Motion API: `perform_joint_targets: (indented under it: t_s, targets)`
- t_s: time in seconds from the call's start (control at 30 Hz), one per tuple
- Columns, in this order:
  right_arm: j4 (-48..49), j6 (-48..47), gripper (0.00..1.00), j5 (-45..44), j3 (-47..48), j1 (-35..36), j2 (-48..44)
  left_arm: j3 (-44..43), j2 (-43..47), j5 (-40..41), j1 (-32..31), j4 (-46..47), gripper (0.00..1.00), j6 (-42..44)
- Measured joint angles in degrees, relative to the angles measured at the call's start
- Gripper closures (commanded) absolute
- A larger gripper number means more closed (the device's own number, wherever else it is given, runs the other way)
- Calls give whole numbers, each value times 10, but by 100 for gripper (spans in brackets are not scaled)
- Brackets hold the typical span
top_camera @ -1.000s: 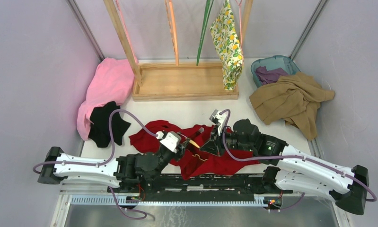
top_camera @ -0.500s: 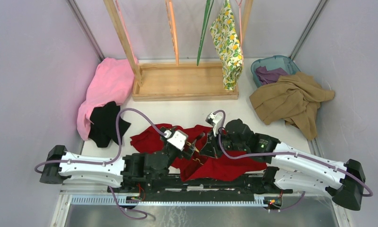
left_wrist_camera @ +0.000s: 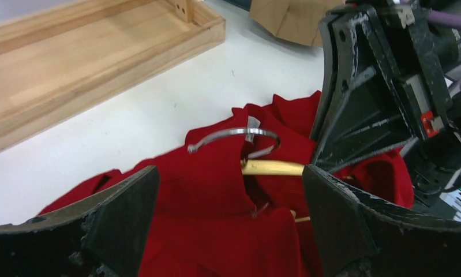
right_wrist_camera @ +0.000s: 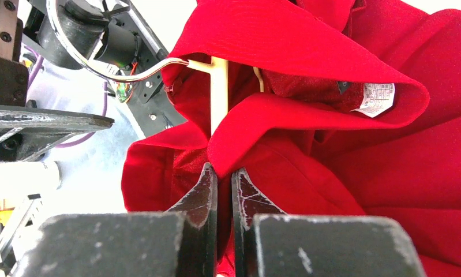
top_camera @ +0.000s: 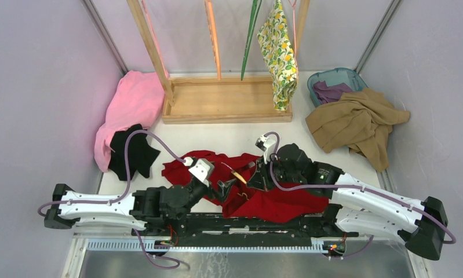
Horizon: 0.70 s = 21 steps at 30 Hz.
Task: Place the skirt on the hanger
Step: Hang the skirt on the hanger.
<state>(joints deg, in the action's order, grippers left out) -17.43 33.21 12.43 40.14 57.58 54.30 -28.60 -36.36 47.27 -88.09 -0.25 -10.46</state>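
The lemon-print skirt [top_camera: 279, 55] hangs at the back from the thin pink hanger [top_camera: 292, 4], which is mostly cut off by the top edge. Both grippers are far from it, low at the front over a red garment [top_camera: 275, 202]. My left gripper [left_wrist_camera: 231, 173] is wide open above the red cloth [left_wrist_camera: 216, 190], holding nothing, facing a yellow hanger [left_wrist_camera: 271, 168] with a metal hook. My right gripper [right_wrist_camera: 223, 170] is shut on a fold of the red garment [right_wrist_camera: 332, 115], just below that hanger's stem [right_wrist_camera: 218, 92]. From above, the left gripper [top_camera: 226, 186] and right gripper [top_camera: 251, 174] almost meet.
A wooden rack [top_camera: 226, 101] stands at the back with a green hanger [top_camera: 251, 35] and an orange hanger [top_camera: 211, 35]. Pink cloth [top_camera: 130, 107] and black cloth [top_camera: 130, 153] lie left. A tan garment [top_camera: 356, 121] and a teal basket [top_camera: 339, 75] sit right.
My left gripper has opened wide and drawn back a little toward the left. The right gripper stays shut on the red garment and has shifted slightly down.
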Motion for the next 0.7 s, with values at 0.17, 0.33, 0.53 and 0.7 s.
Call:
perform_joint_targets:
  t_s: [0.17,0.33,0.53,0.7]
  targets:
    - [-7,6,99,9,0,-23,-2,18,39,3,0,-50,10,-59]
    - [-12,10,99,17,0,-38,-9,18,53,49,0,-113,13,-121]
    - [-16,11,99,33,0,-45,-18,-2,3,129,0,-219,1,-219]
    - [-28,10,99,51,0,-47,-38,-30,-63,186,12,-291,1,-293]
